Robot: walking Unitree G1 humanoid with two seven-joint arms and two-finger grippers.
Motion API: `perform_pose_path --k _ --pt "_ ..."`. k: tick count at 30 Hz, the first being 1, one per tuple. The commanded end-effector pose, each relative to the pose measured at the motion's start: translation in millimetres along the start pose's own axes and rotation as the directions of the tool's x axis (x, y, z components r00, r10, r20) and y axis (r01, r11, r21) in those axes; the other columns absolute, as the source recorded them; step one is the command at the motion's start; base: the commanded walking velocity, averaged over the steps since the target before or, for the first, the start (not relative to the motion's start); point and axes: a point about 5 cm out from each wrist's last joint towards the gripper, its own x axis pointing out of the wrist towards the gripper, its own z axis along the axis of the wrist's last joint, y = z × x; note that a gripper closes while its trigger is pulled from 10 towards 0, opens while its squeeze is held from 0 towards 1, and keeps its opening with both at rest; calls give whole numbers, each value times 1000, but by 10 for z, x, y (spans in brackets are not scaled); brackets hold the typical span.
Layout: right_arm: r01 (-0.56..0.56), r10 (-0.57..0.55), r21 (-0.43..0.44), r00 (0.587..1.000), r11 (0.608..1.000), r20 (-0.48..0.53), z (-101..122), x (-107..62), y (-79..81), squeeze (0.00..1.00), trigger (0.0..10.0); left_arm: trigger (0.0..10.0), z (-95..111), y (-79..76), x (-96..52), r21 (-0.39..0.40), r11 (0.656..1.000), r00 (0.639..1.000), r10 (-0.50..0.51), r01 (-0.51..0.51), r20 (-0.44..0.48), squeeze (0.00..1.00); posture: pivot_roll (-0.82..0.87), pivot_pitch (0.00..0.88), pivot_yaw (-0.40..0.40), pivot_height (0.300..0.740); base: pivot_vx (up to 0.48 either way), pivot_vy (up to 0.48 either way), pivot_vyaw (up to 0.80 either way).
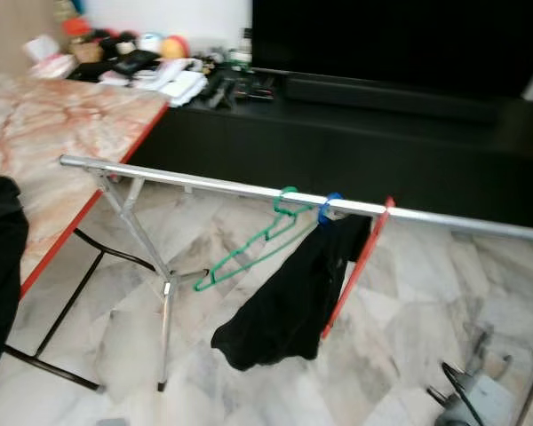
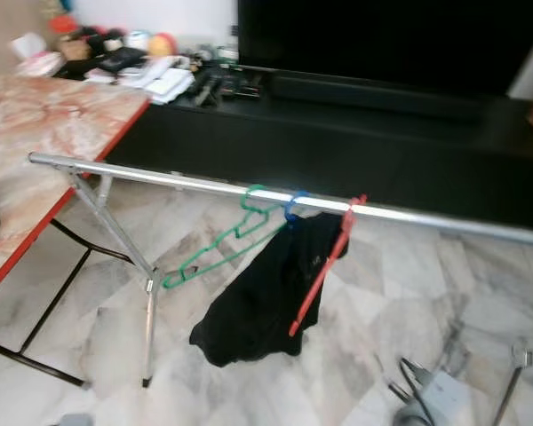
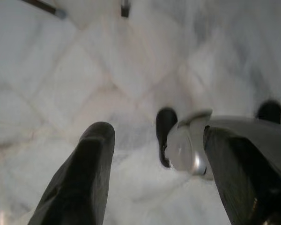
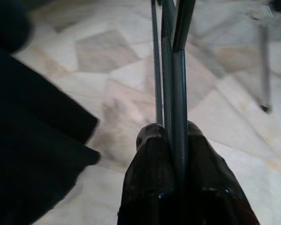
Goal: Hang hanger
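Right gripper (image 4: 171,136), jaws clamped on a dark hanger (image 4: 175,70), sits at five o'clock; left gripper (image 3: 154,154) hangs jaws wide over the floor (image 3: 84,70); green hanger (image 1: 249,248), black garment (image 1: 293,302) and red hanger (image 1: 360,266) hang on the rail (image 1: 204,184).

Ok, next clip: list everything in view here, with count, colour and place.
Rail: one, silver, across the middle, on splayed legs.
Green hanger: one, hooked on the rail, bare.
Blue hanger: one, hooked on the rail, hook showing above a black garment.
Red hanger: one, on the rail beside the garment.
Table: one, marbled pink top with red edge, on the robot's left.
Clutter: many mixed items, on the cabinet, beyond the table's far end.
Cabinet: one, black, behind the rail.
Floor: grey-white marble tiles.
Dark hanger: one, in the right gripper.
Left gripper: open, over the floor.
Right gripper: shut on the dark hanger.
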Motion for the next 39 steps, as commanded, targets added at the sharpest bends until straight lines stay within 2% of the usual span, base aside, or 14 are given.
perform_pose_path --k 1,9,13,18,22,23,25,26,28,29,31,34,39 --pt "69 -69 -13 998 998 -5 -27 27 -233 0 10000 10000 35 -115 26 10 999 999 -31 31 9 0 -31 157 -29 740 341 0 0" --pt "100 -100 13 995 995 18 -31 35 -262 0 10000 10000 36 -141 29 21 999 999 -40 39 10 0 -32 169 -30 740 127 0 0" --pt "157 -158 55 987 986 17 -39 29 -317 0 10000 10000 20 -158 29 33 998 999 -50 50 0 0 -27 174 -31 740 0 0 0" --pt "225 -239 102 959 969 152 163 -3 -369 0 10000 10000 -4 -162 26 39 998 999 -49 50 -13 0 -29 176 -34 740 0 0 0" --pt "287 -302 103 936 952 182 261 -15 -426 0 10000 10000 -15 -147 23 45 998 999 -37 38 -19 0 -32 181 -34 740 0 0 0" --pt "291 -312 128 930 948 195 313 -14 -425 0 10000 10000 -20 -146 22 49 998 999 -34 35 -22 0 -32 181 -34 740 0 0 0" --pt "267 -291 129 927 955 235 428 -6 -370 0 10000 10000 -24 -149 22 43 998 999 -36 37 -22 0 -33 178 -33 740 0 0 0" --pt "218 -238 103 935 971 265 519 13 -279 0 10000 10000 -24 -150 22 41 998 999 -37 38 -22 0 -36 177 -32 740 0 0 0" --pt "181 -195 75 932 981 304 616 22 -201 0 10000 10000 -25 -151 22 40 998 999 -39 40 -23 0 -37 177 -32 740 0 0 0" --pt "141 -134 9 923 990 360 757 29 -86 0 10000 10000 -24 -149 22 42 998 999 -41 42 -23 0 -37 177 -32 740 0 0 0" --pt "134 -123 -6 921 991 369 786 32 -61 0 10000 10000 -24 -147 21 42 998 999 -40 41 -23 0 -37 177 -32 740 0 0 0" --pt "92 -62 -66 930 994 363 908 79 67 0 10000 10000 -25 -141 20 45 998 999 -41 42 -25 0 -34 177 -34 740 0 0 0" --pt "67 -19 -113 924 991 381 1035 105 148 0 10000 10000 -28 -125 17 43 998 999 -40 42 -27 0 -33 178 -33 740 0 0 0"
